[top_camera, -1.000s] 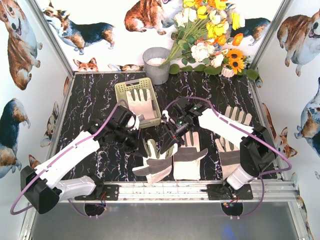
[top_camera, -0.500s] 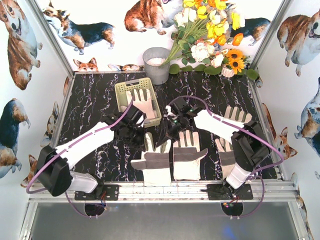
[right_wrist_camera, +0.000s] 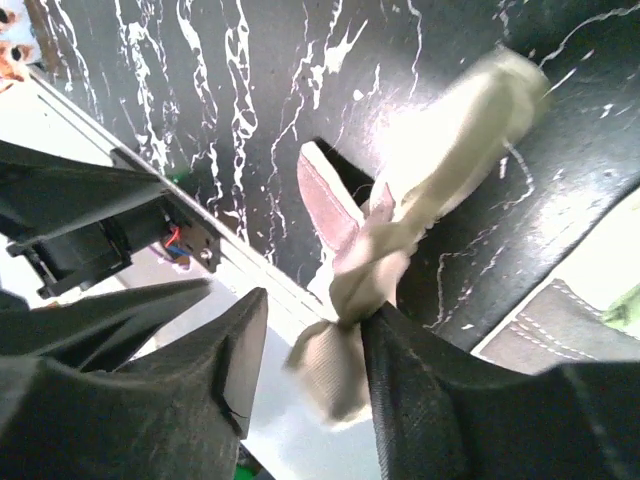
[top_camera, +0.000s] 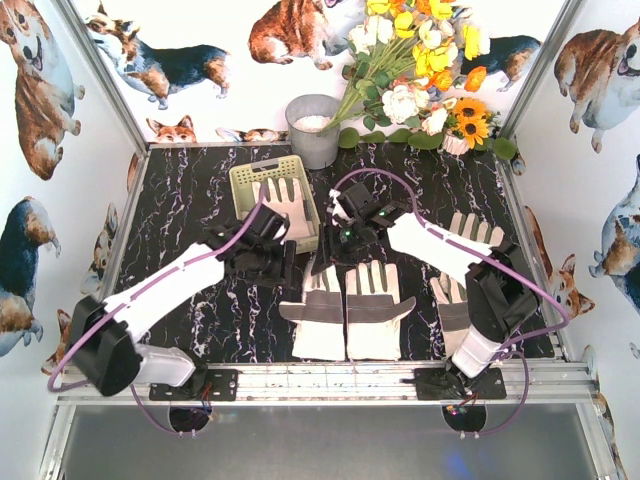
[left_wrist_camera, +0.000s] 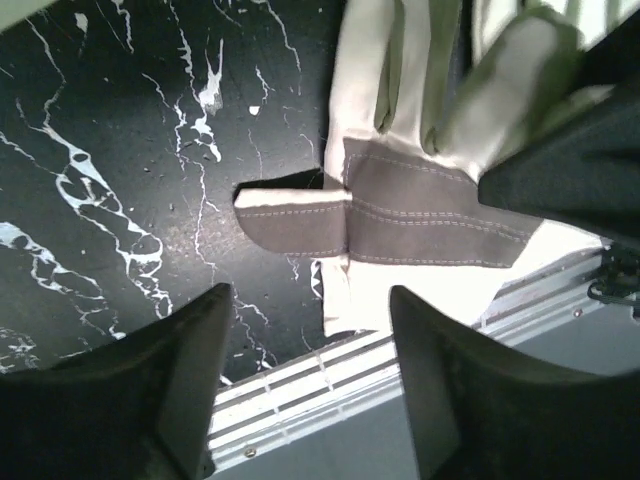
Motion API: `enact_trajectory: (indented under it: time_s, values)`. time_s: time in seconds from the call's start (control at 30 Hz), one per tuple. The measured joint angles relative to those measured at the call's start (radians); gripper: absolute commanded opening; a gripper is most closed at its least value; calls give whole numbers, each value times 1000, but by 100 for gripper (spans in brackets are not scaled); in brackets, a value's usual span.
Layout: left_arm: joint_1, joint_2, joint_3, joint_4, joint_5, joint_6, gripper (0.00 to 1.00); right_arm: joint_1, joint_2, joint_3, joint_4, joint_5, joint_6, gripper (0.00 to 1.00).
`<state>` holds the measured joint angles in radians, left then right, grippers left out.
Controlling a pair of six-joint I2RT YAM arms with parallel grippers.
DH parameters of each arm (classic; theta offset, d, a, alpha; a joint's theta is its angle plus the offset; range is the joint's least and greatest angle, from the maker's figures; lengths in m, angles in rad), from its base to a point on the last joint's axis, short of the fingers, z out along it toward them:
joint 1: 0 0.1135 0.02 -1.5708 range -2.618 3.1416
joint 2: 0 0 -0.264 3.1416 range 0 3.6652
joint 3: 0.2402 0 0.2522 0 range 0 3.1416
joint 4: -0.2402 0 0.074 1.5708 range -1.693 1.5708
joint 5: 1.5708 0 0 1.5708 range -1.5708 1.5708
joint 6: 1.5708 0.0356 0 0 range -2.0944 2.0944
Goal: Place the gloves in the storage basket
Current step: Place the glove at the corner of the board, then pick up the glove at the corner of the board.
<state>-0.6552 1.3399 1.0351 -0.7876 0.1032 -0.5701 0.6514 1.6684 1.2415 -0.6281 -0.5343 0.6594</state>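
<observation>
A cream-white glove (top_camera: 320, 312) with a grey palm band lies flat on the black marbled table, beside a second glove (top_camera: 376, 308). My left gripper (top_camera: 288, 264) hovers just left of its fingertips, open, with nothing between the fingers (left_wrist_camera: 190, 370); the glove (left_wrist_camera: 430, 215) shows beyond them. My right gripper (top_camera: 333, 244) is above the same glove's fingertips, jaws apart; one glove finger (right_wrist_camera: 430, 170) still drapes against one pad (right_wrist_camera: 400, 370). The storage basket (top_camera: 243, 181) stands at the back left with one glove (top_camera: 284, 203) inside. Two more gloves (top_camera: 476, 234) (top_camera: 455, 302) lie under the right arm.
A grey metal bucket (top_camera: 313, 128) and a bunch of artificial flowers (top_camera: 415, 70) stand at the back edge. An aluminium rail (top_camera: 340, 378) runs along the near edge. Printed walls close in three sides.
Both grippers have opened. The glove they held up between them has dropped and spread flat on the table next to the second glove. Both arms shifted slightly toward the back.
</observation>
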Motion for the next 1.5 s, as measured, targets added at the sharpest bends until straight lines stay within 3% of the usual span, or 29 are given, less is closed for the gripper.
enact_trajectory:
  time_s: [0.1,0.27,0.43,0.57,0.7,0.8,0.97,1.33,1.5]
  values:
    - [0,-76,0,-15,-12,-7,71,-8,-38,0,-5,50,-38,62]
    - [0,-241,-54,4,-14,-68,73,-50,-174,-8,-4,117,-92,62]
    - [0,-335,-235,86,13,-191,74,-127,-309,-71,-4,140,-126,57]
    - [0,-341,-370,160,31,-282,74,-141,-343,-178,-13,87,-145,46]
    - [5,-358,-460,246,40,-348,70,-138,-313,-280,-34,-19,-147,34]
    - [10,-362,-523,323,51,-395,62,-127,-262,-321,-28,-77,-135,32]
    - [13,-362,-598,431,64,-451,60,-97,-188,-336,12,-124,-115,24]
    - [37,-296,-704,666,70,-526,55,-79,-19,-332,104,-116,-109,21]
    - [56,-210,-706,770,101,-527,46,-79,34,-311,118,-82,-124,22]
